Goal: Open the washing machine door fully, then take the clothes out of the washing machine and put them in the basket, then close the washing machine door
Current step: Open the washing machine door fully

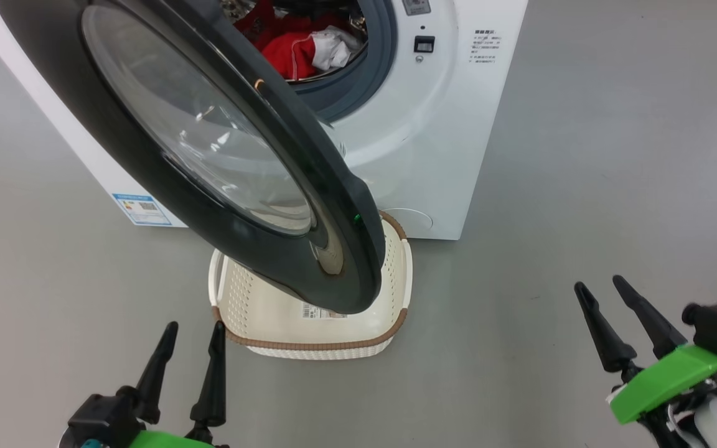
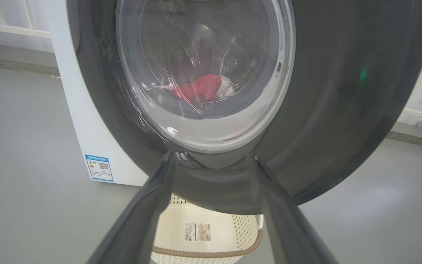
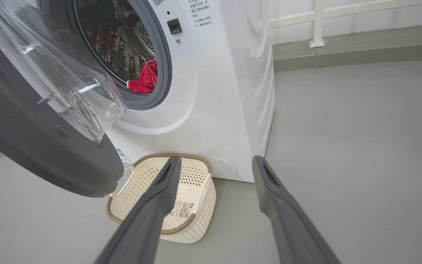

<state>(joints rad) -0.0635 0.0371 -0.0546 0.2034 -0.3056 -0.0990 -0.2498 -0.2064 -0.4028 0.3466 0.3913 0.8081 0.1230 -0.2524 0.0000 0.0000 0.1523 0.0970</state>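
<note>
Glossy black washing machine door (image 1: 209,149) wide open; red clothes (image 1: 299,50) bunched inside.

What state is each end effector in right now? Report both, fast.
Left end effector: open, holding nothing.
Right end effector: open, holding nothing.

It looks like a bare indoor test space rather than a home laundry. The washing machine (image 3: 214,110) stands free on a wide, smooth grey floor (image 3: 361,146) (a blue energy sticker (image 2: 99,167) low on its front). The basket (image 3: 200,223) sits on the floor before it, and a white railing (image 3: 317,22) above a grey kerb (image 3: 357,51) lines the room's edge.
</note>
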